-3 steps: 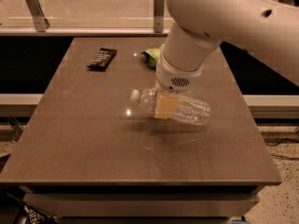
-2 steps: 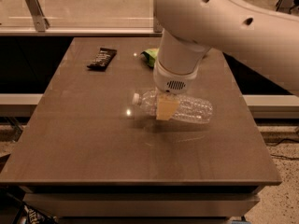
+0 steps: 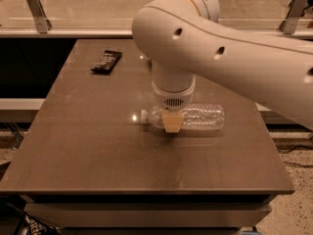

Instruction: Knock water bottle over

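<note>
The bottle [image 3: 198, 117] is lying on its side near the middle of the surface [image 3: 98, 151]. Its white cap [image 3: 144, 115] is pointing to the left of the view and its base to the right. It is resting along its whole length and no part of it is standing up, so I judge that the main part of the task, the knocking over, is done. What is left, as I am reading it, is only to take the gripper away and to leave the bottle lying there without rolling it toward the edge.

The big white arm [image 3: 230, 53] is coming in from the right and upper side of the view and is bending over the surface. Its wrist [image 3: 172, 89] is pointing straight down. The gripper [image 3: 172, 124] is hanging low, right at the bottle, over the part between the neck and the middle of the body, on the side that is facing the camera. It is looking as if it is touching the bottle, but this I cannot confirm. How the jaws are standing, wide or narrow, I cannot tell.

A dark packet [image 3: 106, 61] is lying far back on the left of the surface, well apart from the bottle.
</note>
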Robot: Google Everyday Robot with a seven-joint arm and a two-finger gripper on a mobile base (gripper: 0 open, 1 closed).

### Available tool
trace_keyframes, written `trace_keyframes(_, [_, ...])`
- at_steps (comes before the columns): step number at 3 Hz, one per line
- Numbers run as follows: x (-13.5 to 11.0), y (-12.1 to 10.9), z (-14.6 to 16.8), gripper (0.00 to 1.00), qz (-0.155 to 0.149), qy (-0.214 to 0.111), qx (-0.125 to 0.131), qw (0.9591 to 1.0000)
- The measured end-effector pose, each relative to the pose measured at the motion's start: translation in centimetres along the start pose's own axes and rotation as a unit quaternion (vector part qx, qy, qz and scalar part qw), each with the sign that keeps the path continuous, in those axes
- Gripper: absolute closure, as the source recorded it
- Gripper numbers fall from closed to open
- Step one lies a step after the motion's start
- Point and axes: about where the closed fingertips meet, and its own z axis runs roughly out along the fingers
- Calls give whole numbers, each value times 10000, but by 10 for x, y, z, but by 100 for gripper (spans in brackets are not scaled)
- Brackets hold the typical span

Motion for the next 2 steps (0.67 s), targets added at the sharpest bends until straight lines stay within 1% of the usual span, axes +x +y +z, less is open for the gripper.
trace_keyframes(1, [0, 4, 8, 83, -16, 270, 36, 9996])
trace_keyframes(2, [0, 3, 7, 79, -17, 270, 36, 9996])
